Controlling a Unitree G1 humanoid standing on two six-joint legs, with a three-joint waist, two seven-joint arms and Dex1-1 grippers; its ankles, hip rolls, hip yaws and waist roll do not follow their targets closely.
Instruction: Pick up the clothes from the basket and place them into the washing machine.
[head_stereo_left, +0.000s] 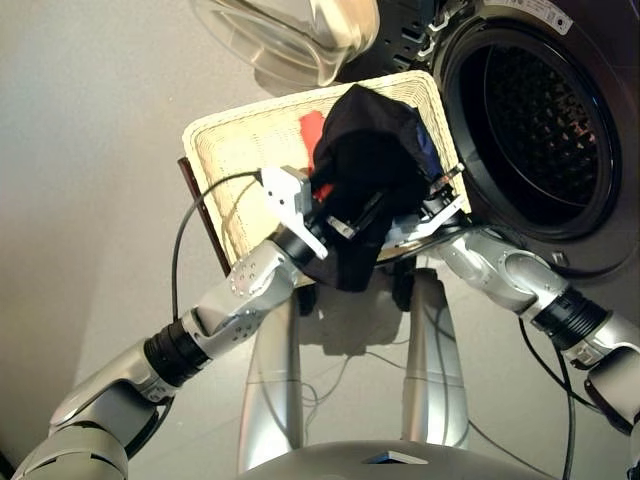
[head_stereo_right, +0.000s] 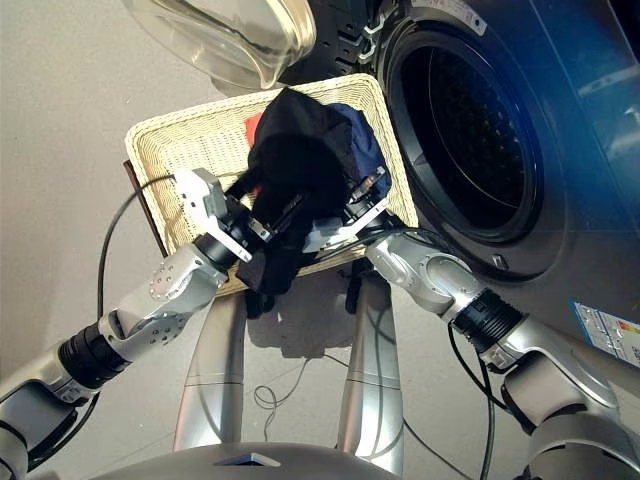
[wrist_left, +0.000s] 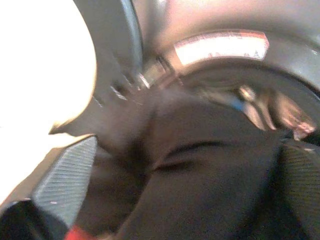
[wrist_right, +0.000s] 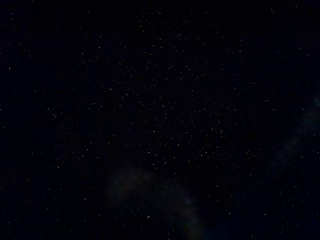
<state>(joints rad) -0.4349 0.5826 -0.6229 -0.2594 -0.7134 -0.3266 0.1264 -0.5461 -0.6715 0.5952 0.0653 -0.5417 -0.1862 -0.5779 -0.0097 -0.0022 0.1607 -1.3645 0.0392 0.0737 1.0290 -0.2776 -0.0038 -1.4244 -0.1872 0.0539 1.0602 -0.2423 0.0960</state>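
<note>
The black garment (head_stereo_left: 365, 160) of the clothes is lifted above the basket (head_stereo_left: 250, 140) and hangs past its near rim. My left gripper (head_stereo_left: 352, 218) is open around it; in the left wrist view the black cloth (wrist_left: 200, 190) fills the space between the fingers (wrist_left: 65, 182). My right gripper (head_stereo_left: 440, 197) sits at the garment's right side, under the cloth, and its wrist view is fully dark. A red-orange garment (head_stereo_left: 312, 128) and a navy one (head_stereo_left: 428, 150) lie in the basket behind. The washing machine (head_stereo_left: 540, 120) stands open at right, its drum showing.
The round glass door (head_stereo_left: 290, 40) is swung open above the basket's far edge. The basket rests on a dark stand (head_stereo_left: 200, 215). A black cable (head_stereo_left: 185, 230) loops from my left wrist, and thin wires lie on the floor (head_stereo_left: 340, 375).
</note>
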